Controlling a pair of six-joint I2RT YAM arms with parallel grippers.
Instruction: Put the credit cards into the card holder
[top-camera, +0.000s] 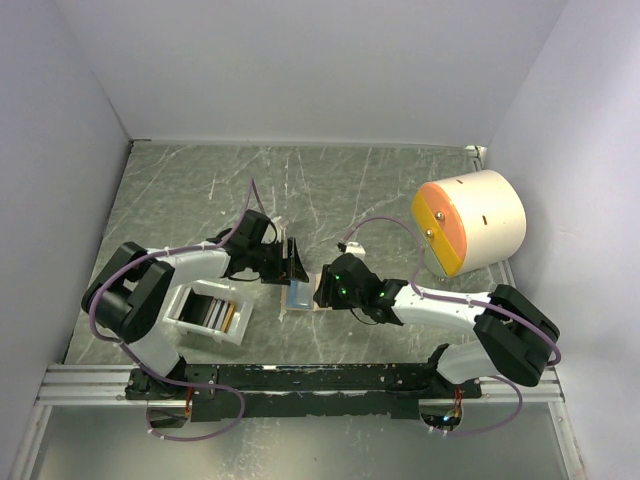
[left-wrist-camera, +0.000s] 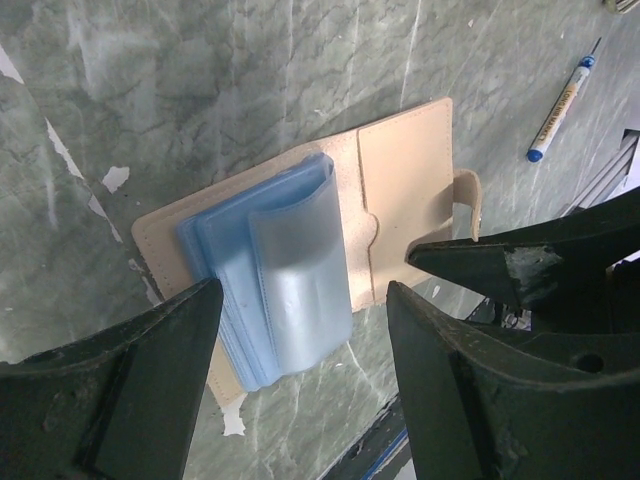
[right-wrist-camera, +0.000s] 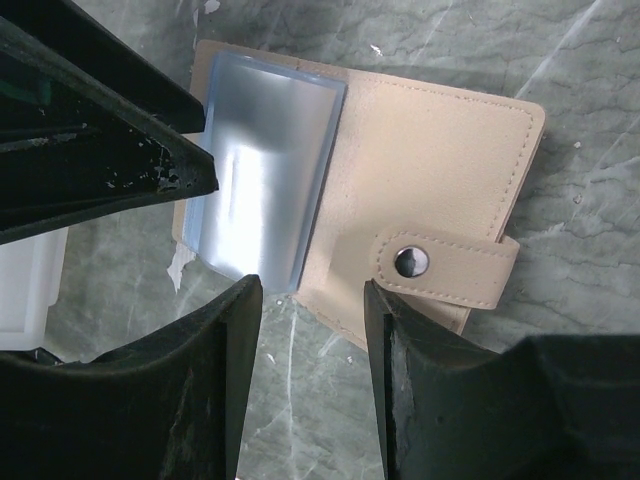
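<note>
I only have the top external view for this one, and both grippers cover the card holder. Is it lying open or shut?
Observer: Open. The left wrist view shows the card holder spread flat, with blue plastic sleeves bulging up from its middle.
Operator: Is there a card in either gripper?
Observer: No. The wrist views show the left gripper and right gripper both open above the holder, with no card in them.
Operator: And the snap tab?
Observer: Unfastened. In the right wrist view the snap tab lies folded in over the tan face.
</note>
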